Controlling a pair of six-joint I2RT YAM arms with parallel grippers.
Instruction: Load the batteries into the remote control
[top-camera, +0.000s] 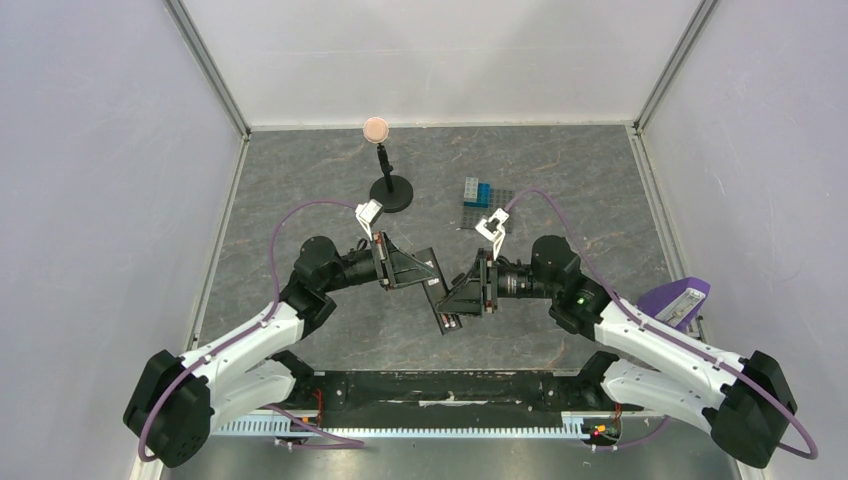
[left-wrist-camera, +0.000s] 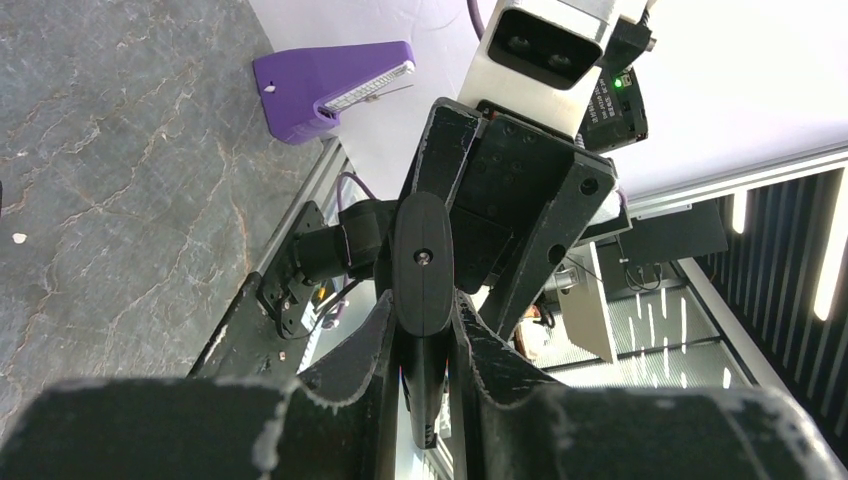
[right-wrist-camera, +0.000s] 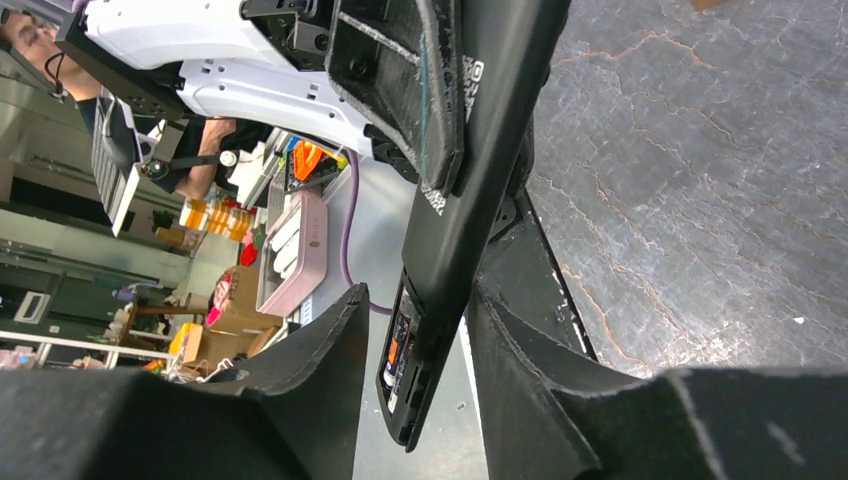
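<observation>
The remote control (top-camera: 441, 298) is a long black bar held off the table between the two arms. My left gripper (left-wrist-camera: 424, 305) is shut on its broad faces, and the bar runs up from the jaws end-on (left-wrist-camera: 423, 262). My right gripper (right-wrist-camera: 418, 325) stands open round the remote's lower end (right-wrist-camera: 470, 190). There is a gap on the recess side, and the other finger (right-wrist-camera: 530, 350) is close behind the back. In the open recess a battery (right-wrist-camera: 401, 345) with an orange and dark label lies in place. Whether a second battery lies beside it I cannot tell.
A black stand with a pinkish ball (top-camera: 377, 129) rises at the back centre. A grey baseplate with blue bricks (top-camera: 481, 195) lies behind my right gripper. A purple holder (top-camera: 676, 301) sits at the table's right edge, also in the left wrist view (left-wrist-camera: 325, 88).
</observation>
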